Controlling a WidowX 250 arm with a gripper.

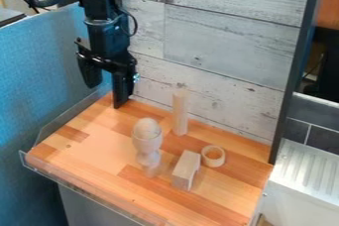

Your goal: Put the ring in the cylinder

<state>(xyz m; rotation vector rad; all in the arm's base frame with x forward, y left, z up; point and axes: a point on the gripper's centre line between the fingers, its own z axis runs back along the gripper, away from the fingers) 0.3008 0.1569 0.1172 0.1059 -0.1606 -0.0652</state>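
We log the gripper (104, 95) empty, fingers apart, likely for clearance. Lower right of it in view, the ring (206, 161) lies hole-up; closer to it, the cylinder (179, 113) stands upright, presumably to receive the ring.

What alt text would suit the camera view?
A pale ring lies beside a block, off the upright cylinder; the open gripper hangs at a back corner of the wooden tabletop, and a goblet-like piece stands near the middle.
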